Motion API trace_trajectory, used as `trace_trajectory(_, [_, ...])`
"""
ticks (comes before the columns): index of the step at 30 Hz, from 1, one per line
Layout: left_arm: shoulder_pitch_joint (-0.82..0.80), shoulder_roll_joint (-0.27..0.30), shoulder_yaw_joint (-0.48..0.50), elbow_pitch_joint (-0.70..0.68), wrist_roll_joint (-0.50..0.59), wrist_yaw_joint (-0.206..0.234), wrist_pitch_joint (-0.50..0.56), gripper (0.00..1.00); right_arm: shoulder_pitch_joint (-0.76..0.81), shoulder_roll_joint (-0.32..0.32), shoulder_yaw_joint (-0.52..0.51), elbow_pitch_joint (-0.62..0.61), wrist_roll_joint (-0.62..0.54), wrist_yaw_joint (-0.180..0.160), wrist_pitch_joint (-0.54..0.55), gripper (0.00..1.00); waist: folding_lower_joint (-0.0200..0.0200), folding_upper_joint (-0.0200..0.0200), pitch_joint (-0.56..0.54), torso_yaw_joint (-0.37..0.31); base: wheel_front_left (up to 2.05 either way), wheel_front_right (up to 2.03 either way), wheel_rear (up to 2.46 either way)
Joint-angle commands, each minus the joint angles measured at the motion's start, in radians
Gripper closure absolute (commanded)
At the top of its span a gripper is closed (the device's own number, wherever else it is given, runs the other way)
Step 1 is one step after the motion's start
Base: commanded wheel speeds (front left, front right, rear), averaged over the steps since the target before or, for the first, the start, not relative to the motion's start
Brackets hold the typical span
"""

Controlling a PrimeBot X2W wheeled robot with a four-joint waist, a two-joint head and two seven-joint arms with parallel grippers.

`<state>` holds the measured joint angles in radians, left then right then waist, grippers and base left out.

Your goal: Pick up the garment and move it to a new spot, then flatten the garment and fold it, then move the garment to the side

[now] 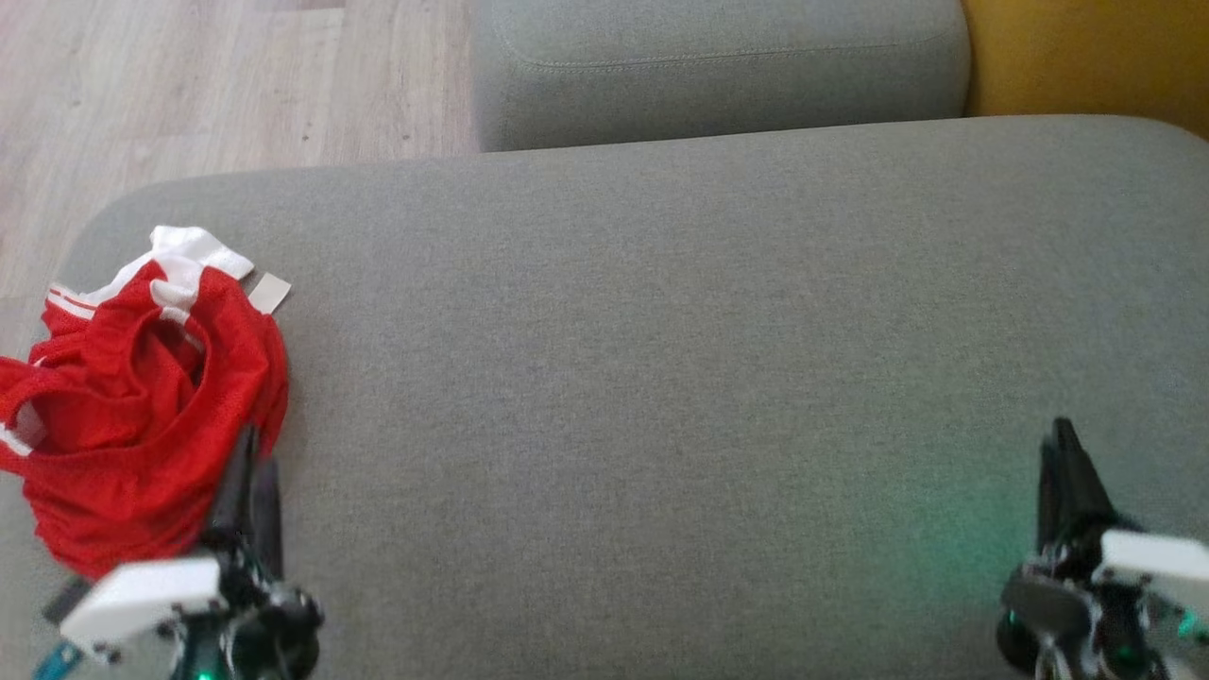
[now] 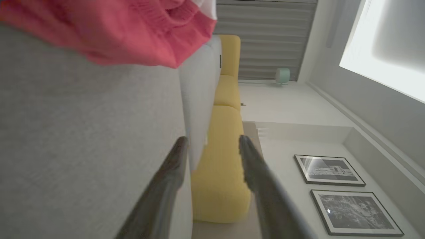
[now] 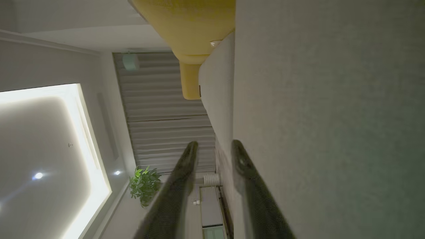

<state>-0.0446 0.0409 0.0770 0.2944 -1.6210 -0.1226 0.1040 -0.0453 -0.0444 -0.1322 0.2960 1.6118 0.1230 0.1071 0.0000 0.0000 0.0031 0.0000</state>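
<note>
We find red garment (image 1: 142, 416) crumpled at left end of grey cushion (image 1: 661, 378), just beside our left gripper (image 1: 255, 463), on its left. That gripper half-parted, empty. Right gripper (image 1: 1063, 444) narrowly parted, empty, well apart. Left arm nearer.

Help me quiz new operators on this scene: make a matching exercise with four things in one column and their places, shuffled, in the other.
Things
1. garment
2. left gripper
3. right gripper
4. yellow cushion

Places
a. top right corner of the head view, beyond the grey seat
b. crumpled at the grey seat's left end
c. above bare fabric, on the right
d. fingers apart, at the garment's near edge

Pairs: 1-b, 2-d, 3-c, 4-a
</note>
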Motion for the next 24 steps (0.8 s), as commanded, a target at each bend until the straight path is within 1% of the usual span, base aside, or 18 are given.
trace_trajectory(1, [0.015, -0.003, -0.001, 0.021, 0.000, 0.001, 0.000, 0.00, 0.013, 0.001, 0.001, 0.022, 0.000, 0.000, 0.000, 0.00, 0.0000, 0.0000, 0.000, 0.000, 0.00, 0.00, 0.00])
trace_trajectory(8, [0.017, -0.002, -0.017, 0.015, 0.015, 0.001, -0.018, 0.00, 0.015, 0.000, 0.023, 0.014, -0.011, 0.000, -0.016, 0.00, 0.0000, 0.0000, -0.009, -0.001, 0.00, 0.00, 0.00])
trace_trajectory(14, [0.023, -0.002, -0.025, 0.006, 0.066, 0.000, -0.035, 0.00, 0.013, -0.007, 0.053, 0.015, -0.047, 0.001, -0.035, 0.00, 0.0000, 0.0000, -0.018, -0.002, 0.00, 0.00, 0.00])
trace_trajectory(18, [0.029, -0.001, -0.030, 0.000, 0.121, 0.000, -0.047, 0.00, 0.012, -0.009, 0.062, 0.018, -0.099, 0.001, -0.047, 0.00, 0.0000, 0.0000, -0.025, -0.002, 0.00, 0.00, 0.00])
trace_trajectory(24, [0.040, -0.001, -0.033, -0.020, 0.205, 0.013, -0.065, 0.00, 0.013, -0.004, 0.072, 0.014, -0.208, 0.001, -0.065, 0.00, 0.0000, 0.0000, -0.033, -0.001, 0.00, 0.00, 0.00])
